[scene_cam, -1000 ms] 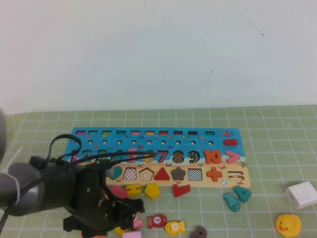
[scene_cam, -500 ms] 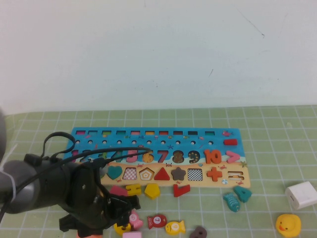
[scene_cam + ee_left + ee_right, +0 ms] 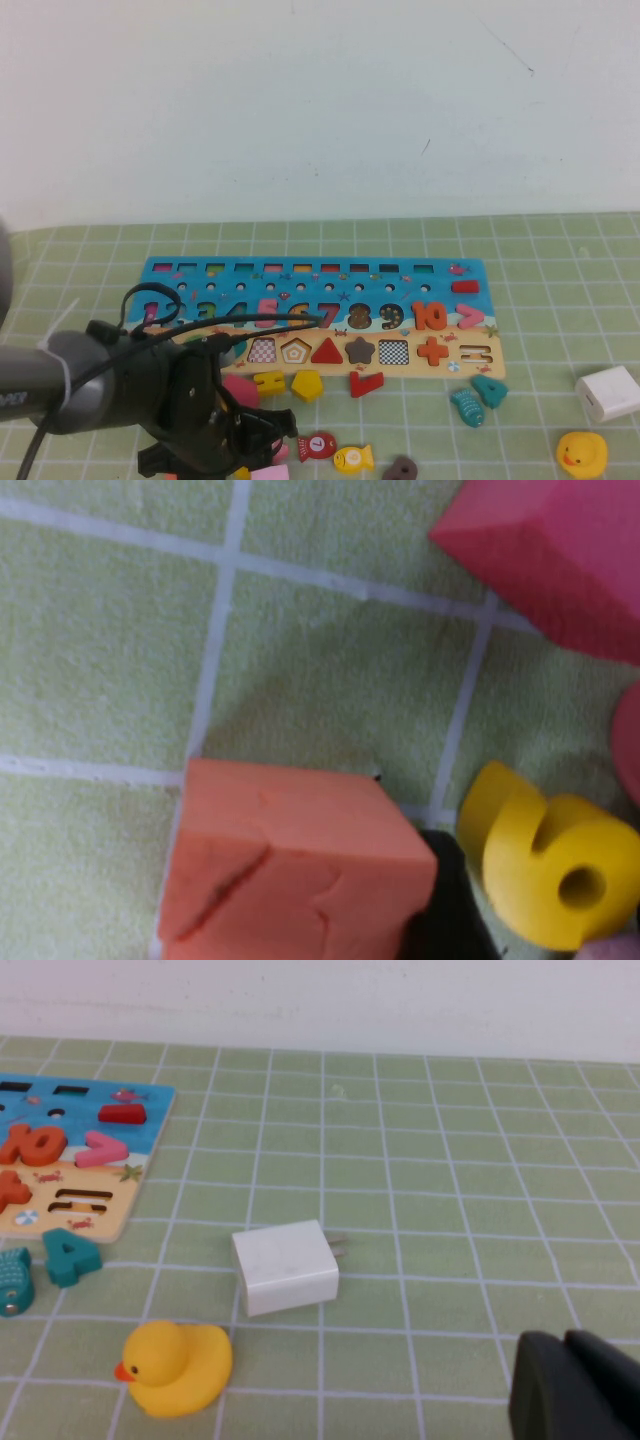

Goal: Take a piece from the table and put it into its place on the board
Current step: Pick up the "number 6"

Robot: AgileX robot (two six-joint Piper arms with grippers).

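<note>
The piece [image 3: 548, 865], a smooth, bright-yellow numeral 6 with a round hole in its loop, lies on the counter [image 3: 560, 270] near the front edge, under the left arm, well short of the board [image 3: 470, 272]. The left claw [image 3: 225, 445] hangs low over it; it is open. An orange block [image 3: 290, 870] with a cracked face sits beside the piece, a pink block [image 3: 550, 560] farther off. The counter wears a green, fuzzy mat gridded in white; behind it stands a plain pale wall. The right claw [image 3: 575, 1385] sits at the right, near a white charger [image 3: 285, 1265] and rubber duck [image 3: 175, 1365]; it is shut.
</note>
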